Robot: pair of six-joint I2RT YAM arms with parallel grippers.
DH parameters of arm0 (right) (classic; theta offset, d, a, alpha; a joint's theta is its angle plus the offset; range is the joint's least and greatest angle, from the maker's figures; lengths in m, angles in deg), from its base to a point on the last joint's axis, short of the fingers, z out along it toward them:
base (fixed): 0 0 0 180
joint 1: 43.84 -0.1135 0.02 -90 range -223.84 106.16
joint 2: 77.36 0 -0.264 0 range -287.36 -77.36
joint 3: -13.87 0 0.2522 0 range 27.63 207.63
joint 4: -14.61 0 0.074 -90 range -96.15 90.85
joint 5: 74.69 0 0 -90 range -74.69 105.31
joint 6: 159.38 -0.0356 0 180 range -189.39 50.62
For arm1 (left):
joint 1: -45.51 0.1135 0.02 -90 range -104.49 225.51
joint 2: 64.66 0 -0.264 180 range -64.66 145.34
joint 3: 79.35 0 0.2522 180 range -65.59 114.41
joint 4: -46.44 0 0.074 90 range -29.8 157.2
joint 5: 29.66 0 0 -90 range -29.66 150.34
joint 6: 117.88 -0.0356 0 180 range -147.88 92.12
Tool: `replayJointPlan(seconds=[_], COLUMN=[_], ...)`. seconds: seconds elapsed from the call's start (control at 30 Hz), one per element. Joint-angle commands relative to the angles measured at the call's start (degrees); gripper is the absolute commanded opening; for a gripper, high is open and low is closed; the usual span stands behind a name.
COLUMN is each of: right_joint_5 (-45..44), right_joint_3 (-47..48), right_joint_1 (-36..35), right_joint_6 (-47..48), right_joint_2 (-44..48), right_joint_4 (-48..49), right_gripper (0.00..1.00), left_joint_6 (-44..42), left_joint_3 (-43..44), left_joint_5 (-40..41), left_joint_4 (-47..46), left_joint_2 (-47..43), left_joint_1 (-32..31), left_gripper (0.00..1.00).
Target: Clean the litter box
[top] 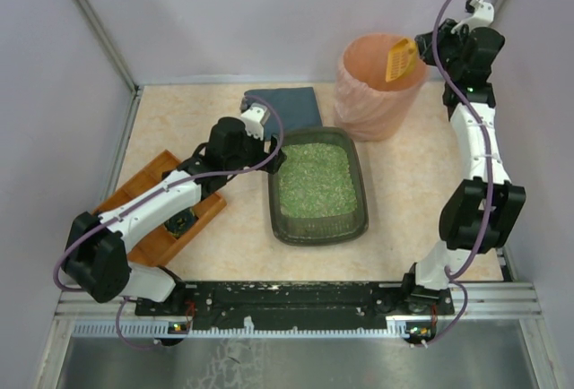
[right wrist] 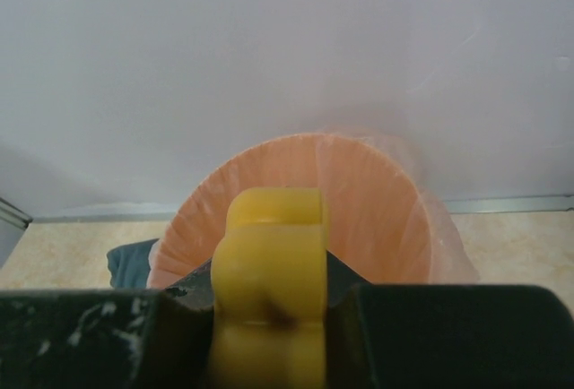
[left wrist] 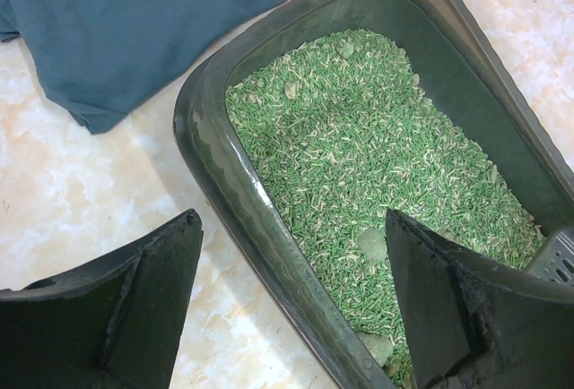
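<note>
The litter box [top: 318, 237] is a dark grey-green tray holding green litter [top: 316, 178] at the table's middle. My left gripper [top: 273, 149] is at its far left corner. In the left wrist view this gripper [left wrist: 291, 219] is open and straddles the box's left wall [left wrist: 206, 138], one finger over the table and one over the litter [left wrist: 377, 138]. A few greyish clumps [left wrist: 371, 244] lie in the litter. My right gripper [top: 421, 54] is raised over the peach bin [top: 372, 102], shut on a yellow scoop [top: 399, 59]. Its handle [right wrist: 273, 237] fills the jaws [right wrist: 269, 281].
A dark blue cloth [top: 287, 107] lies behind the box, beside the bin [right wrist: 377, 201]. An orange-brown wooden tray [top: 152, 201] sits at the left under my left arm. A pale slotted piece [left wrist: 558, 259] shows at the box's edge. Walls close in on three sides.
</note>
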Motion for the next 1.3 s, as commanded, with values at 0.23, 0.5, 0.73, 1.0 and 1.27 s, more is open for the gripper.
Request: replayJointPlan(seconds=[0.23, 0.5, 0.73, 1.0, 1.27], right_joint_5=[4.9, 6.2, -4.6, -14.0, -19.4], right_joint_3=[1.0, -4.6, -15.1, -30.9, -46.7], right_joint_1=[-0.3, -5.7, -20.1, -30.6, -33.9], right_joint_6=[-4.8, -4.9, 1.1, -2.3, -11.1], right_joint_2=[11.5, 19.8, 26.7, 33.1, 36.7], right_joint_4=[9.2, 2.4, -7.6, -9.9, -3.7], right_gripper=[0.0, 0.0, 0.0, 0.0, 0.0], left_joint_6=[-0.7, -0.1, 0.1, 0.0, -0.2], left_joint_3=[2.4, 2.5, 3.3, 5.4, 6.8], left_joint_5=[0.0, -0.4, 2.5, 0.9, -0.9], left_joint_4=[0.4, 0.4, 2.2, 4.4, 6.2], left_joint_2=[0.7, 1.6, 2.7, 5.8, 8.1], left_joint_1=[0.1, 0.1, 0.1, 0.1, 0.1], left_gripper=[0.89, 0.89, 0.87, 0.77, 0.73])
